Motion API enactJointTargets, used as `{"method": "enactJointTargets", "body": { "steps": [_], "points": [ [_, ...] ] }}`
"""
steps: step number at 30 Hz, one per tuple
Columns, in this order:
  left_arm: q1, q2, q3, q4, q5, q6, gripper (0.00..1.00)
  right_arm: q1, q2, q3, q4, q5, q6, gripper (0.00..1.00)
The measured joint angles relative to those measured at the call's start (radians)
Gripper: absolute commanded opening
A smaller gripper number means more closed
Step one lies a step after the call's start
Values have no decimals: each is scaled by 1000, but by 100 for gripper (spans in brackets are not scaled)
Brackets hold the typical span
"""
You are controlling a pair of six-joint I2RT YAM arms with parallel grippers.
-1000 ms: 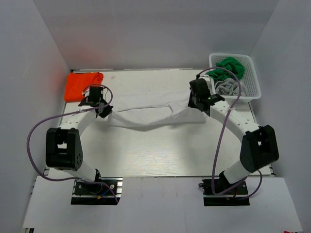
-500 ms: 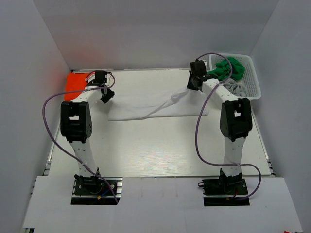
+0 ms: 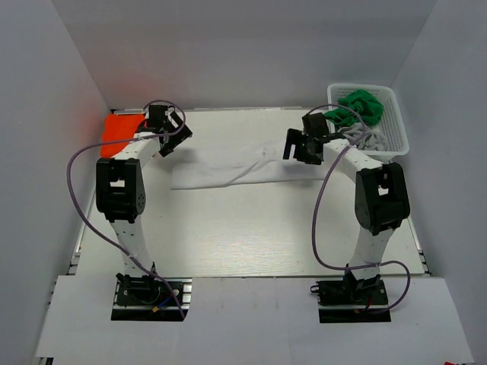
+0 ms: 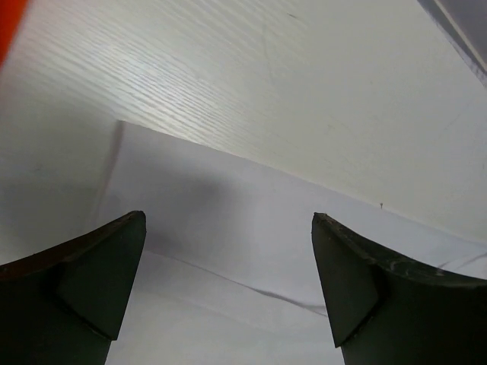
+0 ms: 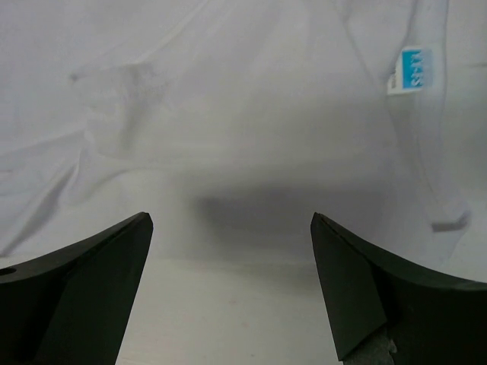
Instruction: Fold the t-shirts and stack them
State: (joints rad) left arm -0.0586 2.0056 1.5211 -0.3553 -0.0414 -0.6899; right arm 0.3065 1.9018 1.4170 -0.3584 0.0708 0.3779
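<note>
Shirt (image 3: 236,167) lies lengthwise between left end effector (image 4: 227,218) and right end effector (image 5: 230,217), one above each end; both gape wide, empty.

The white t-shirt (image 3: 243,167) lies flat as a long, loosely folded band between the left pincer (image 3: 175,141) and the right pincer (image 3: 294,148). Its left corner is just beside the former and its right end lies under the latter, softly creased, with a small blue label (image 5: 411,70) showing there. The orange t-shirt (image 3: 122,128) lies folded flat just left of the left pincer, apart from the white one. The green t-shirt (image 3: 358,105) and the grey t-shirt (image 3: 367,137) sit crumpled and touching to the right of the right pincer, the green one farther off.
</note>
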Motion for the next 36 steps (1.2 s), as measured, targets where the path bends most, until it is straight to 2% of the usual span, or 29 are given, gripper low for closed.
{"method": "enactJointTargets", "body": {
  "steps": [4,8,11,15,18,21,24,26,31,36],
  "points": [
    [-23,58,9,25,63,27,100,11,-31,-83,49,-48,17,90],
    [-48,102,-15,36,67,40,100,14,-21,-143,64,-75,35,90],
    [-68,56,-87,49,45,39,100,14,27,-132,70,-86,40,90],
    [-126,-75,-271,46,-3,16,100,14,116,-17,87,-111,37,90],
    [-228,-239,-475,26,9,-16,100,14,251,167,94,-139,4,90],
    [-378,-372,-613,-4,84,-52,100,13,426,435,79,-207,-83,90],
    [-551,-405,-639,-34,139,-71,100,12,608,718,53,-325,-183,90],
    [-678,-407,-643,-20,180,-69,100,15,697,845,63,-395,-240,90],
    [-835,-381,-602,-56,204,-48,100,30,684,787,145,-472,-312,90],
    [-881,-389,-557,-132,104,-31,100,49,629,737,115,-459,-346,90]
  ]
}}
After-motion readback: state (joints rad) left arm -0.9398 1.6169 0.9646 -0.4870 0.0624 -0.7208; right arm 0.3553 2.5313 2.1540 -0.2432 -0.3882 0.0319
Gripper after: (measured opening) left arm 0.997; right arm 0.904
